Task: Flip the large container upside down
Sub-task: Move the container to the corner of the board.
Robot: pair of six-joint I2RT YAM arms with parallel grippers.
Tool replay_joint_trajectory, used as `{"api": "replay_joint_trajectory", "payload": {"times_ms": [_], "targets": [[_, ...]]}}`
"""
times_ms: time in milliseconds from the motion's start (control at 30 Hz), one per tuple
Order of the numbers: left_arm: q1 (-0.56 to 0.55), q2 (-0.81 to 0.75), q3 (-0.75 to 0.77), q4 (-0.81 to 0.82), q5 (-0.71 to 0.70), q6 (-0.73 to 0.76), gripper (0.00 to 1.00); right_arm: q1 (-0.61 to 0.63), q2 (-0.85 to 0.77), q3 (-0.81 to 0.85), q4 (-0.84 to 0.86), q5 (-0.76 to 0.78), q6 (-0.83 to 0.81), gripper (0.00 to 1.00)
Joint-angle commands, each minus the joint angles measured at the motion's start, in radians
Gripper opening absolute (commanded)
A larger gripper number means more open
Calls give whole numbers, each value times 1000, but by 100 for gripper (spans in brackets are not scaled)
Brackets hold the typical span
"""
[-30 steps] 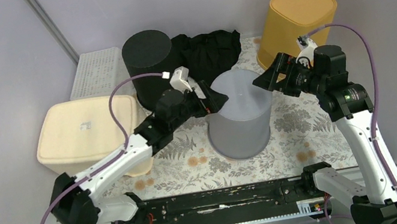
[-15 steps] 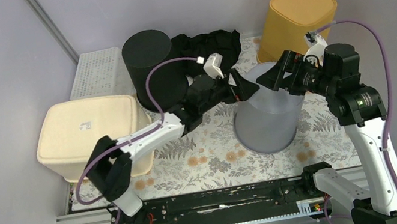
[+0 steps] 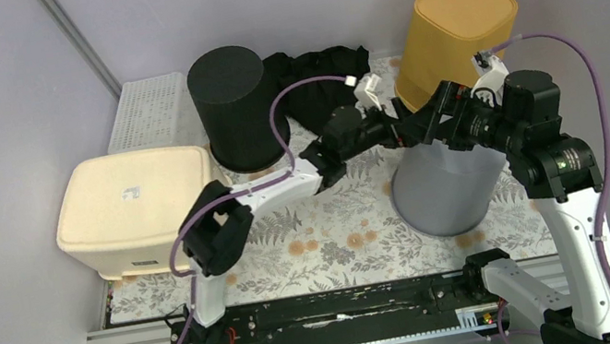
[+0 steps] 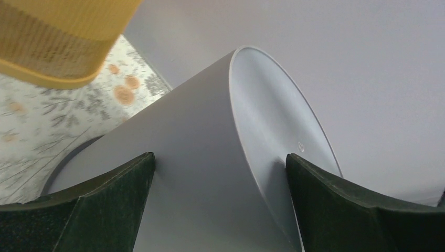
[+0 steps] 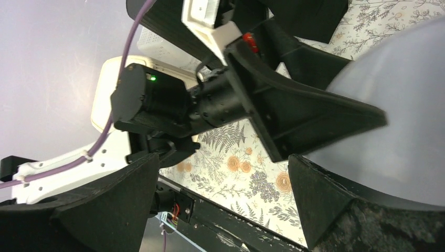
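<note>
The large container is a grey round bin standing mouth down on the floral mat, right of centre. Its flat closed base faces up. My left gripper is open, reaching in from the left across the top edge. One finger rests against the side wall and the other finger against the base. My right gripper is open above the same top from the right. One of its fingers lies by the grey wall, with nothing between the jaws.
An upturned black bin and a black cloth stand at the back. A yellow bin is just behind the grey one. On the left sit a cream box and a white perforated tray. The black rail runs along the near edge.
The grey container has slid from the middle of the mat to the right. My left gripper moved right with it, and the left arm has stretched far out.
</note>
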Motion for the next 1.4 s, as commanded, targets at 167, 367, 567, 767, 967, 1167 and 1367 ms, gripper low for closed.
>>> {"api": "replay_joint_trajectory", "payload": {"times_ms": [167, 367, 567, 767, 967, 1167, 1367], "targets": [[-64, 174, 217, -133, 159, 67, 100, 1, -20, 93, -21, -5, -28, 99], [1, 58, 152, -176, 121, 106, 100, 2, -31, 114, 6, -41, -27, 100], [47, -113, 10, -217, 28, 110, 100, 2, -27, 101, 46, -93, -12, 99], [67, -283, -96, -282, -80, 136, 100, 2, -4, 74, 37, -98, -25, 100], [71, -440, -178, -413, -122, 145, 100, 2, 30, 92, -37, -135, -75, 100], [68, -626, -333, -463, -164, 132, 100, 7, 39, 28, -47, -185, -87, 98], [68, -753, -408, -517, -209, 139, 100, 181, 121, 34, -54, -24, -96, 97]]}}
